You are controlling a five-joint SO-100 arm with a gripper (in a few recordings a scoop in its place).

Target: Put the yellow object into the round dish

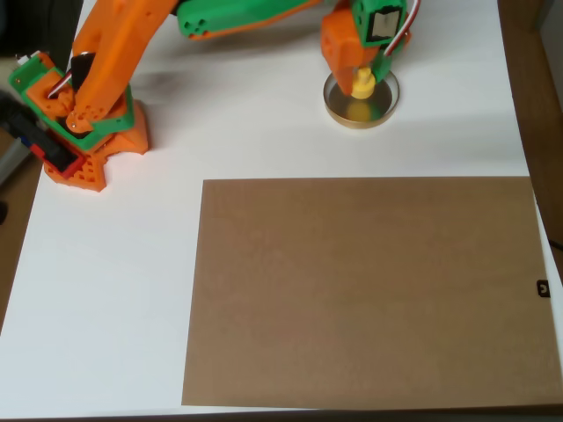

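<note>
The round dish (361,104), with a tan-gold rim and a dark glassy bottom, sits on the white table near the top of the overhead view. My orange and green gripper (362,74) hangs over its upper part. The yellow object (362,83) sits between the fingertips, just above the dish's bottom, and a yellow reflection shows on the glass below it. The jaws appear closed on the piece.
A large brown sheet (369,290) covers the lower right of the white table (114,290). The arm's orange and green base (84,132) stands at the upper left. The table's right edge runs close to the brown sheet's right side.
</note>
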